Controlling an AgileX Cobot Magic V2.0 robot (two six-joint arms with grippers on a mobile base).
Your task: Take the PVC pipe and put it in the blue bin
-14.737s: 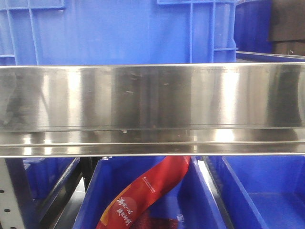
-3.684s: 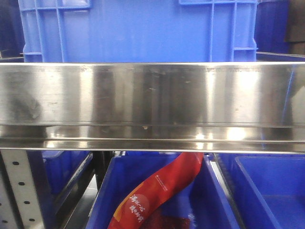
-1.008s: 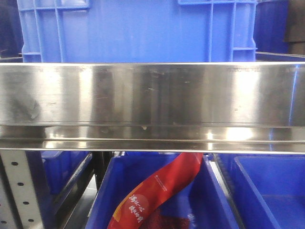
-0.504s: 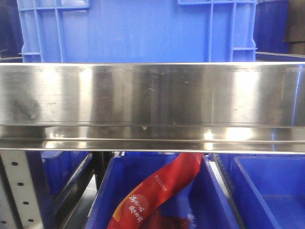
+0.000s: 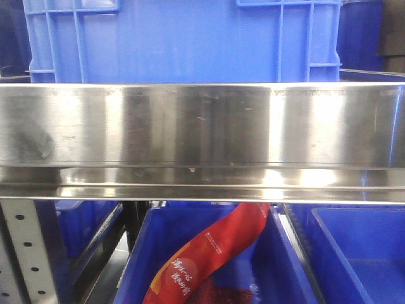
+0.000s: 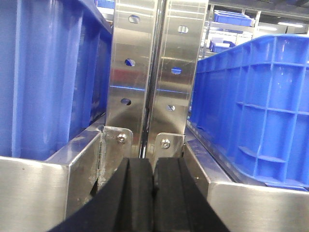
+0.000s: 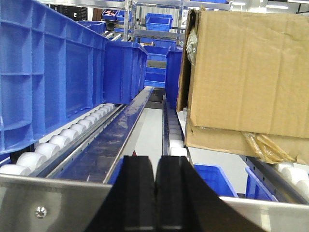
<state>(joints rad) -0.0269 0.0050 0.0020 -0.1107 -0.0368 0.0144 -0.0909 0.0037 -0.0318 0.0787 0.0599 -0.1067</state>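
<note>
Left wrist view: left gripper (image 6: 154,193) closed, black pads pressed together w/ nothing between, just before a steel shelf rail (image 6: 53,186). Behind it, twin perforated steel uprights (image 6: 154,72), blue crates either side (image 6: 251,106).

Right wrist view: right gripper (image 7: 155,193) closed too, empty, over a steel rail. Beyond: roller lane w/ white rollers (image 7: 63,140), blue bins (image 7: 48,72) at left, cardboard box (image 7: 246,67) at right.

Front view: steel shelf beam (image 5: 202,139) across frame, blue crate (image 5: 183,41) above; below, blue bin (image 5: 209,266) holding red packet (image 5: 209,253).

PVC pipe not visible in any view.
</note>
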